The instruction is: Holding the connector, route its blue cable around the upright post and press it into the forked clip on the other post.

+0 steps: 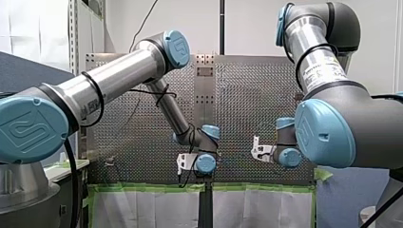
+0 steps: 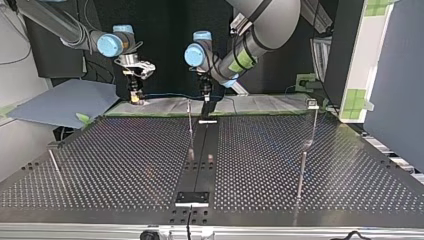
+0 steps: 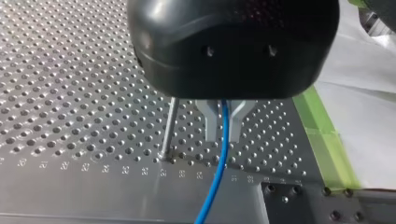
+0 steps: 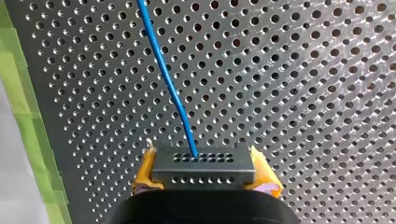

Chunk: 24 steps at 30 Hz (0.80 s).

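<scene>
In the right wrist view my right gripper (image 4: 203, 161) is shut on the dark connector (image 4: 203, 171), its yellow pads (image 4: 145, 169) at either end. The blue cable (image 4: 167, 78) leaves the connector and runs out over the perforated table. In the left wrist view my left gripper (image 3: 223, 136) has its metal fingers (image 3: 211, 122) shut on the blue cable (image 3: 219, 172), right beside a thin upright post (image 3: 168, 126). In the top view the cable (image 2: 167, 95) stretches between my right gripper (image 2: 135, 94) and my left gripper (image 2: 205, 96). The post with the forked clip (image 2: 312, 107) stands far to the right.
The perforated table (image 2: 125, 160) carries further thin posts: a central one (image 2: 190, 127), one at the near right (image 2: 301, 175) and a leaning one at the left (image 2: 54, 162). A dark strip (image 2: 197, 165) runs down the table's middle. Green tape (image 3: 327, 140) edges the table.
</scene>
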Each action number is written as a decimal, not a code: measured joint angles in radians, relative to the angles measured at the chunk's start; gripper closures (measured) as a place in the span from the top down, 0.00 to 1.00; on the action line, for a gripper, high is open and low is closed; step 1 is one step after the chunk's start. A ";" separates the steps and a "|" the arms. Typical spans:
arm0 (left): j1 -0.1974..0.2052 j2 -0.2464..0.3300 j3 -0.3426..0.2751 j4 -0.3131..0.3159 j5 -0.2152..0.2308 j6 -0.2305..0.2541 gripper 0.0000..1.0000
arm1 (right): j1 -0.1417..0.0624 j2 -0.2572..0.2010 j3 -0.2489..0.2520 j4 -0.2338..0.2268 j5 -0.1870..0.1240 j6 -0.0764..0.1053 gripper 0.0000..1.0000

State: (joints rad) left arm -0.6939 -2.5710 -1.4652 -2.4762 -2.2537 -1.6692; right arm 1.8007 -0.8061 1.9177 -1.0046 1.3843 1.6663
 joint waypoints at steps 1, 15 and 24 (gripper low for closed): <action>0.001 0.000 0.000 0.000 0.001 0.001 0.14 | 0.000 0.000 0.000 0.000 -0.001 0.000 0.00; -0.026 0.013 -0.006 -0.003 0.002 0.009 0.14 | -0.002 0.000 -0.002 0.019 -0.005 -0.005 0.00; -0.042 0.060 -0.040 -0.009 -0.003 0.018 0.14 | -0.002 0.000 -0.002 0.052 0.000 -0.029 0.00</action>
State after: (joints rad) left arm -0.7356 -2.5106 -1.5053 -2.4853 -2.2569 -1.6507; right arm 1.7987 -0.8063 1.9160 -0.9529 1.3848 1.6374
